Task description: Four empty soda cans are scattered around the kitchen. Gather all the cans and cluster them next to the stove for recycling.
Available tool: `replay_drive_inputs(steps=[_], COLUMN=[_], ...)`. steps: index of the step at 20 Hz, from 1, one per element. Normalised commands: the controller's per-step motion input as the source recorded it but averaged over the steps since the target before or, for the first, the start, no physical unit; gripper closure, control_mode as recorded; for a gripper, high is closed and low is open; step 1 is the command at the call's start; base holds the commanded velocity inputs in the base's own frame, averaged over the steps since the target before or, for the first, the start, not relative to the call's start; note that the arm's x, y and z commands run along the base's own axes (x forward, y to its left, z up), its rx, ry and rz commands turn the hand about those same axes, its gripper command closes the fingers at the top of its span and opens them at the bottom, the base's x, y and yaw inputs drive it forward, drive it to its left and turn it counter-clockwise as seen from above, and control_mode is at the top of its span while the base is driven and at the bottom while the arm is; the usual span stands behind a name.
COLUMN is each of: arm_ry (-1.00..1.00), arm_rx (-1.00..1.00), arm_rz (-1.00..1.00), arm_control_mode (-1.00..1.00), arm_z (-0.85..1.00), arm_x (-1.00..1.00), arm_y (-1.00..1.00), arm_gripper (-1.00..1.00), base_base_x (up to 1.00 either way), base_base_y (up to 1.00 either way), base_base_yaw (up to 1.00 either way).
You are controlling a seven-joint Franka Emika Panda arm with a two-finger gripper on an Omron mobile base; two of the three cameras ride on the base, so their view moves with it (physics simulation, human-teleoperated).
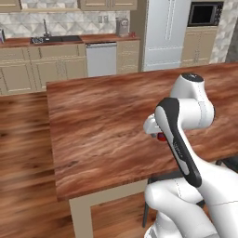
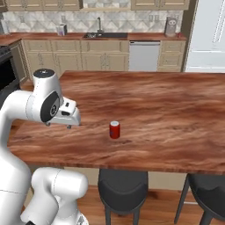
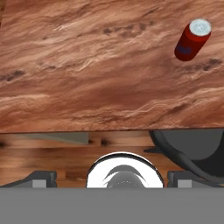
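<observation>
1. On the wooden surface (image 2: 176,114), near its front edge, a red soda can (image 2: 114,130) stands upright.
2. Empty, likely light, tippy, dentable; grasp mid-body.
3. The gripper (image 2: 69,121) hovers well apart, jaws spread, empty.

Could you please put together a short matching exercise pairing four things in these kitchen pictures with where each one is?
Things:
1. soda can
2. stool
3. sink
4. gripper

Places:
A. set into the back counter
B. upright on the wooden table
C. tucked under the table's near edge
D. above the table, left of the can in the right base view

Pairs: 1-B, 2-C, 3-A, 4-D
</observation>
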Motion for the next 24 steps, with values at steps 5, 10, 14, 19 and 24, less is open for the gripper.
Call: replay_drive_inputs(steps=[5, 10, 14, 19, 24], arm_ry=[0.00, 0.00, 0.00, 0.00, -0.01], arm_rx=[0.00, 0.00, 0.00, 0.00, 0.00], arm_rz=[0.00, 0.00, 0.00, 0.00, 0.00], arm_control_mode=[1.00, 1.00, -1.00, -1.00, -1.00], arm_z=[0.00, 0.00, 0.00, 0.00, 0.00], arm_x=[0.00, 0.00, 0.00, 0.00, 0.00], arm_y=[0.00, 0.00, 0.00, 0.00, -0.02], arm_gripper=[-1.00, -1.00, -1.00, -1.00, -1.00], base_base_x=[0.15, 0.03, 0.00, 0.00, 0.00], base_base_y=[-0.15, -0.13, -0.04, 0.00, 0.00], base_base_yaw=[0.05, 0.03, 0.01, 0.00, 0.00])
